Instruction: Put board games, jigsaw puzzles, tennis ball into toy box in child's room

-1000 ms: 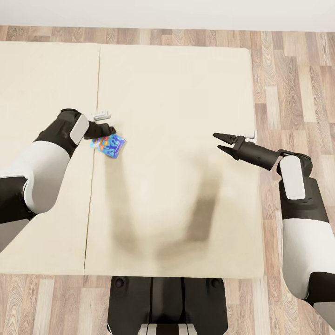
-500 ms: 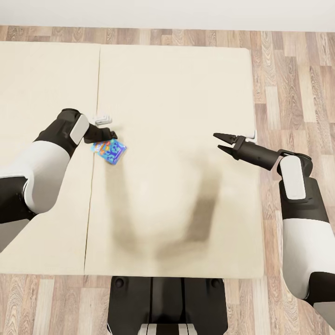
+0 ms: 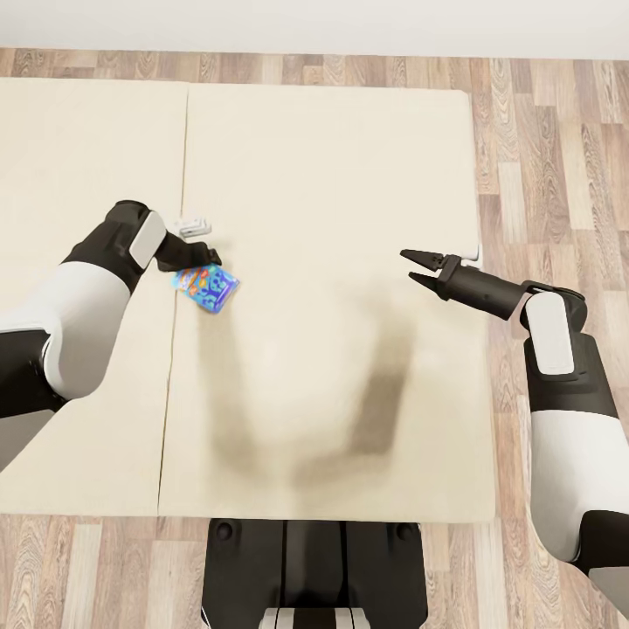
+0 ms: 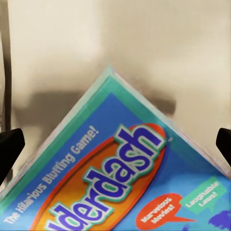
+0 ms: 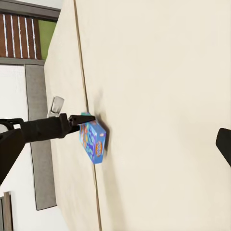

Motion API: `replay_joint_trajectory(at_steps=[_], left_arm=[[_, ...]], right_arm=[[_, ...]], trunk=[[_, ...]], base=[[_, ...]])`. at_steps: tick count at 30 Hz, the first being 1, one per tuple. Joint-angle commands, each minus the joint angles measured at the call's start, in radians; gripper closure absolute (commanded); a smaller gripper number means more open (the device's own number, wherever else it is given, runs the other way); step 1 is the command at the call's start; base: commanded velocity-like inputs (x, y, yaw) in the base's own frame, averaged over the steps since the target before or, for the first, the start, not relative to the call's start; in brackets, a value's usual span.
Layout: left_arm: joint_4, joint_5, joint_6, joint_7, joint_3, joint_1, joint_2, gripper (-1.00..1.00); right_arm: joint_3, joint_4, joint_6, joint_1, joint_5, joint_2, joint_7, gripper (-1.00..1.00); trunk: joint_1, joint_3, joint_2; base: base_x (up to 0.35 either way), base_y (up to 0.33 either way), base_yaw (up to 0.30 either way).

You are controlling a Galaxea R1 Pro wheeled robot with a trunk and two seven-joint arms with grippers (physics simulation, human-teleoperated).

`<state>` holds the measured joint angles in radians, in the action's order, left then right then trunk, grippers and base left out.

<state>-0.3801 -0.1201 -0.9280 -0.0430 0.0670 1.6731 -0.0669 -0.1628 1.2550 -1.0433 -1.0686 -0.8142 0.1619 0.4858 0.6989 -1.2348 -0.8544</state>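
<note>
Home bedroom; wide beige two-part bed (image 3: 332, 175); wood-plank floor (image 3: 550, 157); white wall (image 3: 314, 22); window (image 5: 29, 36)

blue, teal-edged board game (image 3: 205, 286) on plain beige bed (image 3: 332, 175).

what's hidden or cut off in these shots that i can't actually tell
- Left claw grip: in the head view the arm covers its fingertips, so contact with the small blue printed game box is unclear.
- Box title: the left wrist view's edge cuts it to "derdash".
- Right claw: its far fingertip is cut off in the right wrist view.
</note>
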Motion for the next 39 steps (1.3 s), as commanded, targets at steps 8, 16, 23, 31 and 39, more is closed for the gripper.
replay_joint_trajectory(at_steps=[8, 16, 23, 31, 39], left_arm=[[-0.002, -0.007, -0.022, -0.003, 0.004, 0.005, 0.000, -1.00], [-0.002, -0.006, -0.023, -0.003, 0.002, 0.005, 0.001, -1.00], [-0.001, -0.005, -0.028, -0.003, 0.002, 0.005, 0.000, -1.00], [0.001, -0.005, -0.047, -0.003, 0.002, 0.005, 0.000, -1.00], [-0.001, -0.007, -0.065, -0.003, 0.001, 0.005, -0.002, -1.00]], right_arm=[[0.001, 0.000, -0.004, -0.001, 0.009, -0.001, 0.010, -1.00], [0.000, 0.000, -0.004, -0.001, 0.009, 0.000, 0.010, -1.00], [-0.001, 0.000, -0.004, -0.001, 0.010, 0.000, 0.010, -1.00], [0.000, 0.000, -0.004, -0.001, 0.010, -0.001, 0.010, -1.00], [0.001, 0.000, -0.004, -0.001, 0.010, -0.001, 0.010, -1.00]], trunk=[[0.000, 0.000, -0.001], [0.000, 0.000, -0.001], [0.000, 0.001, -0.001], [0.000, 0.006, -0.001], [0.000, 0.015, -0.001]], base=[[0.000, 0.000, 0.000], [0.000, 0.000, 0.000], [0.000, 0.000, 0.000], [0.000, 0.000, -0.014], [0.000, 0.000, -0.065]])
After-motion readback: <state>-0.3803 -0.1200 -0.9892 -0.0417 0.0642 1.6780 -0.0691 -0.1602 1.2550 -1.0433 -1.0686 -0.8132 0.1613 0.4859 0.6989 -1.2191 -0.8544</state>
